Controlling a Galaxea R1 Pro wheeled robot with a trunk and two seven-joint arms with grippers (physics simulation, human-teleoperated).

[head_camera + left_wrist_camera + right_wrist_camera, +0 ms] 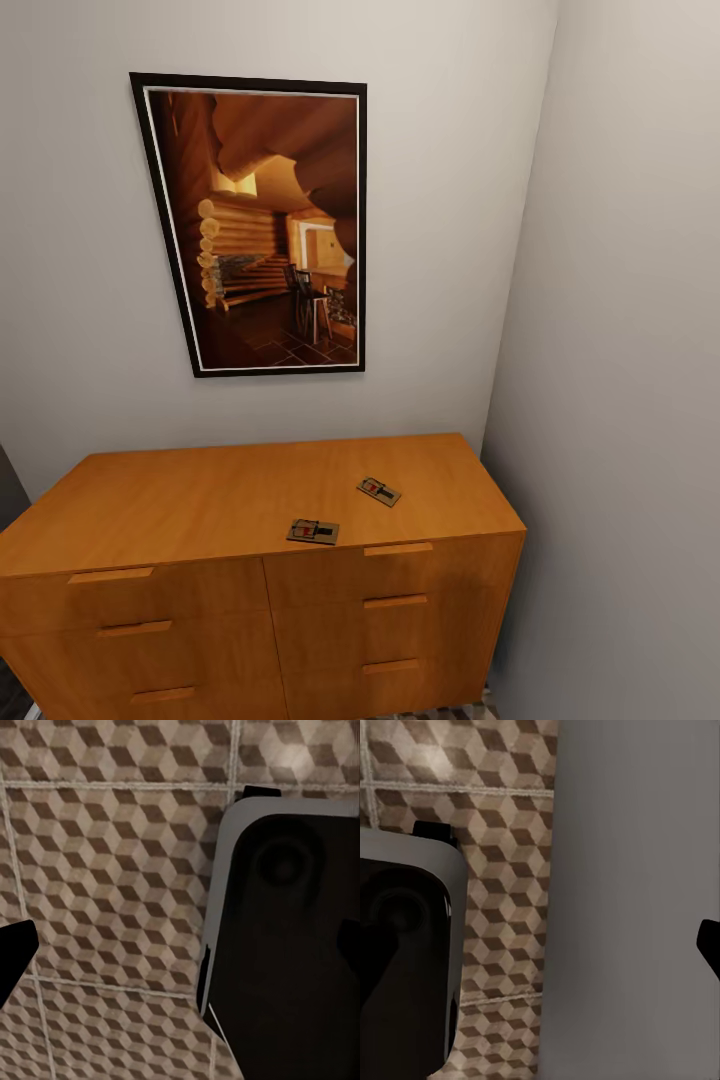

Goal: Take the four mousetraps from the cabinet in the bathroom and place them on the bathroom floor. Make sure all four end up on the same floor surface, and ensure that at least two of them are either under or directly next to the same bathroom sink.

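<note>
Two mousetraps lie on the flat top of the orange-brown cabinet [200,490] in the head view: one [313,531] near its front edge, the other [379,491] a little farther back and to the right. Both are tan boards with dark wire and a red mark. The cabinet's drawers look shut. In the left wrist view my left gripper [180,949] hangs over the cube-patterned bathroom floor [112,870], its dark fingertips [15,952] far apart at the picture's edges, nothing between them. My right gripper [540,952] is likewise spread over the floor [506,907], empty.
A framed picture [265,230] of a log interior hangs on the wall above the cabinet. A grey wall [620,400] closes the right side, right against the cabinet's end. My robot's dark, grey-rimmed base [292,937] sits on the tiles beside both grippers.
</note>
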